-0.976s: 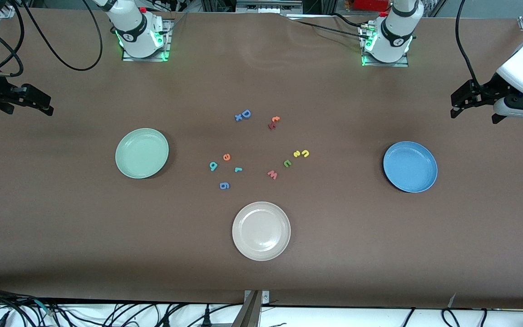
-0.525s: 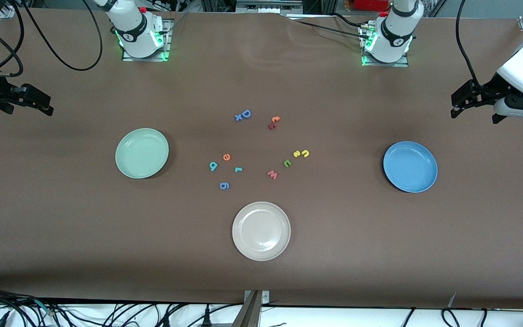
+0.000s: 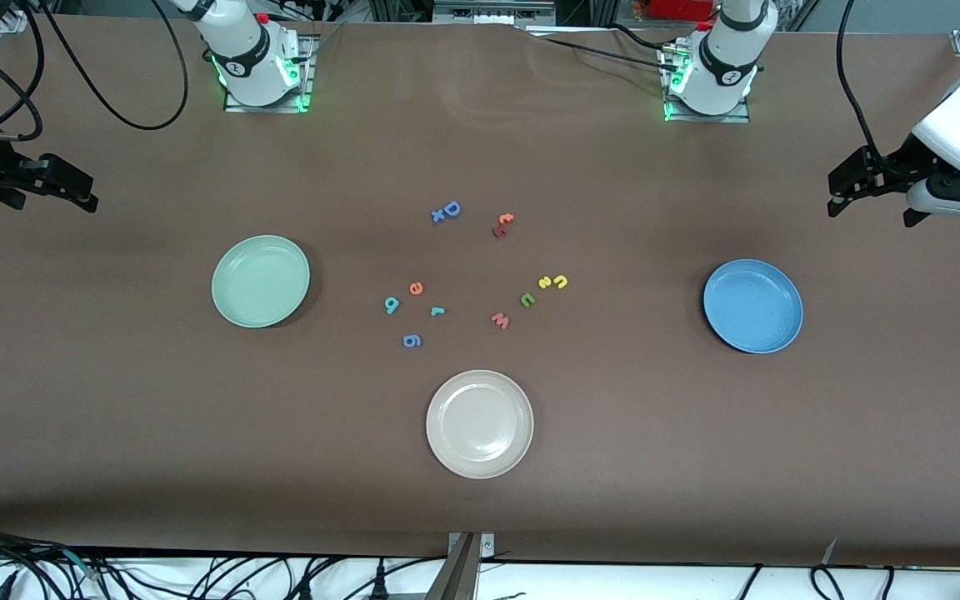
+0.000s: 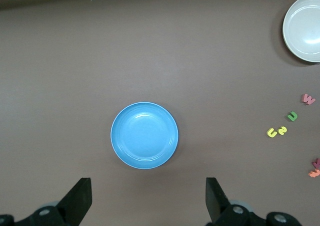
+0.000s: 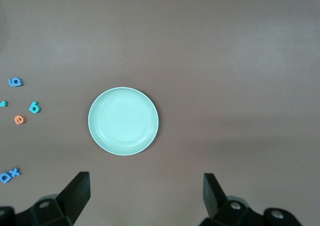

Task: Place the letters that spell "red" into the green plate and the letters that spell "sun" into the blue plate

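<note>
Both arms wait at the ends of the brown surface [image 3: 113, 400], left tool [image 3: 872, 185] and right tool [image 3: 59, 185] spread wide, empty. Toy letters lie mid-surface between the round mint-green plate [image 3: 261, 281] and round blue plate [image 3: 752, 306]: orange "e" [image 3: 416, 288], teal "d" [image 3: 392, 306], teal "r" [image 3: 437, 312]; yellow "s" [image 3: 546, 282], yellow "n" [image 3: 560, 281], green "u" [image 3: 527, 299].

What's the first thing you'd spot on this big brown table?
Three plates stand out: the green plate toward the right arm's end, the blue plate toward the left arm's end, and a white plate nearest the camera. Between them lie bright little letters, all still on the table.
</note>
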Controlling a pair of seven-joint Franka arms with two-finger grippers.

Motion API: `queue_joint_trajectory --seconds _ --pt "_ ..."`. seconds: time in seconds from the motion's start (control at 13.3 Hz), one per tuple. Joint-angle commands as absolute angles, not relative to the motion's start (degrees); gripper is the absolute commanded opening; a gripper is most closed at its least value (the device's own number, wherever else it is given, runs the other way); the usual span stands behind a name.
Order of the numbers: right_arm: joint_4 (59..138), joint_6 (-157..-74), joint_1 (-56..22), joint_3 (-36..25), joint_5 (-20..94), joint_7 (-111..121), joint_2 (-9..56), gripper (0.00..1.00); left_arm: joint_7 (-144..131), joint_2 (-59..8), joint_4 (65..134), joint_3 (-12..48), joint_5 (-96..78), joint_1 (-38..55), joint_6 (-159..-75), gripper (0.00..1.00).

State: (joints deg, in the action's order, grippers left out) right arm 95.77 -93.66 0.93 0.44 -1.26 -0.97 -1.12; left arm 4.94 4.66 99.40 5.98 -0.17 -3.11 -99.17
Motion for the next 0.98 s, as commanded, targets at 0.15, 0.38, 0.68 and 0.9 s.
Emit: queue_joint_trajectory --seconds 0.15,0.38,0.68,0.9 --pt "95.1 -92.81 1.41 0.53 -0.44 0.18 -1.14 1.0 4.66 4.13 97.91 6.24 0.7 -3.43 -98.26 1.0" --pt "95.1 -92.81 1.41 0.53 -0.26 -0.44 -1.14 1.0 4.66 4.13 97.91 6.24 0.7 -3.43 -98.26 1.0" --pt "95.45 -92.9 0.8 1.05 -0.35 0.09 1.66 1.0 4.92 4.04 97.74 5.98 0.79 -3.34 -98.35 1.0" --pt "95.8 -92.9 -2.27 2.01 -0.09 -0.62 4.38 1.0 5.01 4.04 97.03 6.15 0.71 -3.34 -98.35 1.0"
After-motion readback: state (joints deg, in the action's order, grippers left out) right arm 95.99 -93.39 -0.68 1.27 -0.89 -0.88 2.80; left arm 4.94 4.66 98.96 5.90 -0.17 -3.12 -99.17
